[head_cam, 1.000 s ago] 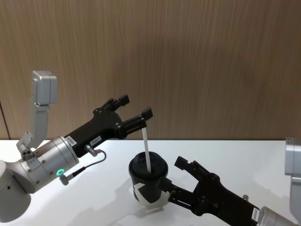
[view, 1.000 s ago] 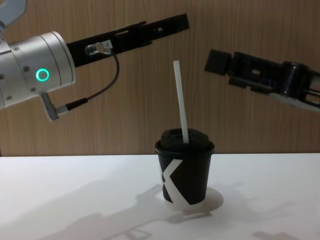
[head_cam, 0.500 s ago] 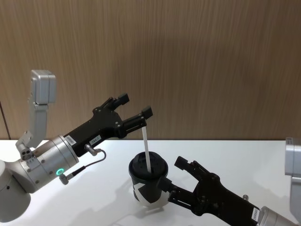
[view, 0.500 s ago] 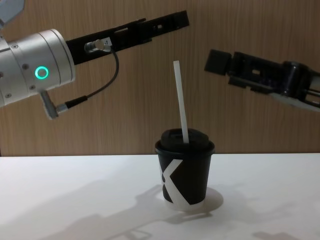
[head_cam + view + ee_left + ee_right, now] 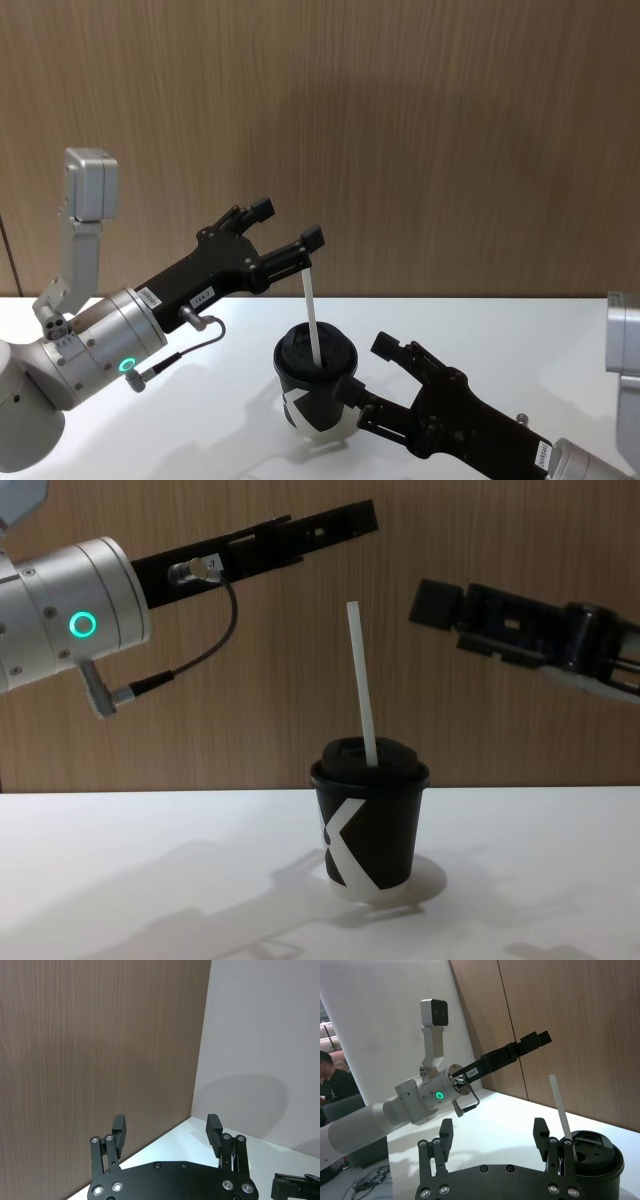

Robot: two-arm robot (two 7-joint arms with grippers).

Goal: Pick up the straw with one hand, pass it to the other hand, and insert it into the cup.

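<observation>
The straw stands in the cup, with its lower end going through the domed lid and most of its length above the lid. Its long axis is nearly vertical. In the chest view the top end leans a little to the robot's left, and in the head view it leans the same way. The top end is free, and nothing holds it. In the right wrist view the straw rises from the lid of the cup, just beside one finger of the right gripper.

The cup stands upright on the white table, near the middle, with the white K-like mark turned to the front. In the head view the cup is between the two grippers.

The left gripper, on the silver wrist with the green ring, hangs above the cup and to its left, higher than the top of the straw. Its jaws are spread wide and hold nothing, and the left wrist view shows the same wide gap. In the chest view it points toward the wooden wall.

The right gripper is just to the right of the cup in the head view, and its jaws are also wide apart and hold nothing. In the chest view it hangs above the table, to the right of the straw and apart from it.

Compared with half a second ago, straw, cup and both grippers are in the same places.
</observation>
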